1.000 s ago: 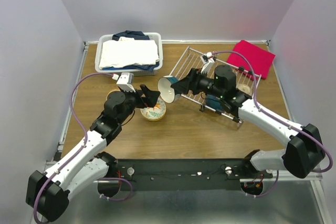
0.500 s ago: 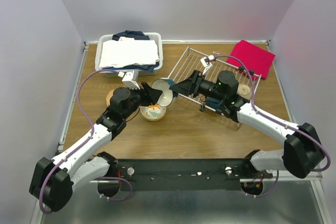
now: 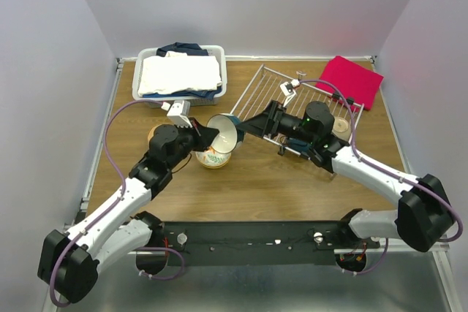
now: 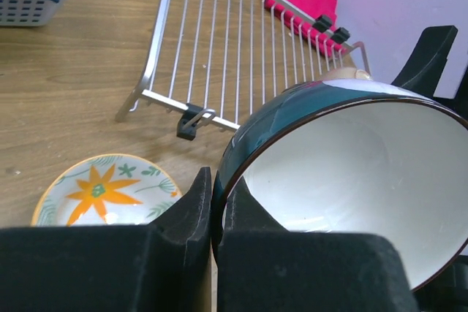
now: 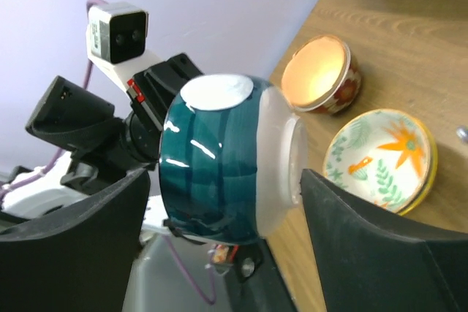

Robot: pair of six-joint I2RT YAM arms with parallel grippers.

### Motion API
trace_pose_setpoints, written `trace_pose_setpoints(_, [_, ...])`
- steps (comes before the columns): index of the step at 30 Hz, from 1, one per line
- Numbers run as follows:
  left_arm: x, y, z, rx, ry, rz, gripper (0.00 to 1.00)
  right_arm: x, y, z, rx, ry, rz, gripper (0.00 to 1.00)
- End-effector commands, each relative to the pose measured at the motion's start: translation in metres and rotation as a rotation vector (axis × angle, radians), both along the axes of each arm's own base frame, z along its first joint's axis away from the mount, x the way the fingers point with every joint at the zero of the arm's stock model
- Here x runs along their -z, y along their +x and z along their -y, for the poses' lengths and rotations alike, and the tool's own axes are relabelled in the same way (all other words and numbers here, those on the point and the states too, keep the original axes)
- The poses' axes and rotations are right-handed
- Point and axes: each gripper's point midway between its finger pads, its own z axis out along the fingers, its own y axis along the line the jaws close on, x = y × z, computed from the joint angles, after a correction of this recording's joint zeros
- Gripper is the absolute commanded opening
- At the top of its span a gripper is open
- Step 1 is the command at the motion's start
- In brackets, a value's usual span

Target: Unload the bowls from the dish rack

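With the right tool (image 5: 223, 180) apart, the round teal ceramic bowl (image 4: 344, 158) may slip from the left tool (image 4: 217, 202) clamped on its rim.

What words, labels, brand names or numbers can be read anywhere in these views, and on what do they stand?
None can be read.
The teal bowl, flower-patterned bowl, dish rack, white bin and red cloth carry no writing.
The wrist camera housing shows only lenses, no legible marking.

Bright, even overhead light; shadows are soft. White glare streaks the teal bowl (image 5: 212, 158), its rim smeared by blur.
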Motion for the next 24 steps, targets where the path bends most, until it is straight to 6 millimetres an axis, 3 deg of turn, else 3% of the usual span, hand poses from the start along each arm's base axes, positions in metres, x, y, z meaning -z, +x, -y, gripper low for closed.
trace_pose_setpoints(1, [-0.008, -0.005, -0.014, -0.04, 0.035, 0.029, 0.0, -0.004, 0.003, 0.012, 0.054, -0.071, 0.07, 1.0])
trace_pose_setpoints(9, [0.002, -0.017, -0.024, -0.003, 0.186, -0.014, 0.0, 0.007, 0.018, 0.052, 0.224, -0.352, 0.177, 1.0])
trace_pose_setpoints(10, [0.011, -0.02, -0.023, 0.016, 0.211, -0.05, 0.0, 0.009, 0.025, 0.06, 0.273, -0.39, 0.183, 1.0])
trace_pose_setpoints(12, [0.006, -0.024, -0.017, 0.062, 0.218, -0.061, 0.0, 0.016, 0.027, 0.074, 0.312, -0.479, 0.186, 1.0])
trace_pose_setpoints(13, [0.015, -0.029, -0.013, 0.091, 0.242, -0.097, 0.0, 0.016, 0.034, 0.085, 0.375, -0.516, 0.187, 1.0])
trace_pose_setpoints(15, [0.014, -0.032, -0.007, 0.117, 0.258, -0.112, 0.0, 0.021, 0.036, 0.097, 0.417, -0.572, 0.179, 1.0])
trace_pose_setpoints(19, [0.038, -0.041, 0.01, 0.173, 0.33, -0.192, 0.0, 0.02, 0.046, 0.126, 0.56, -0.653, 0.198, 1.0])
trace_pose_setpoints(24, [0.061, -0.057, 0.04, 0.274, 0.402, -0.269, 0.0, 0.027, 0.047, 0.145, 0.629, -0.724, 0.19, 1.0])
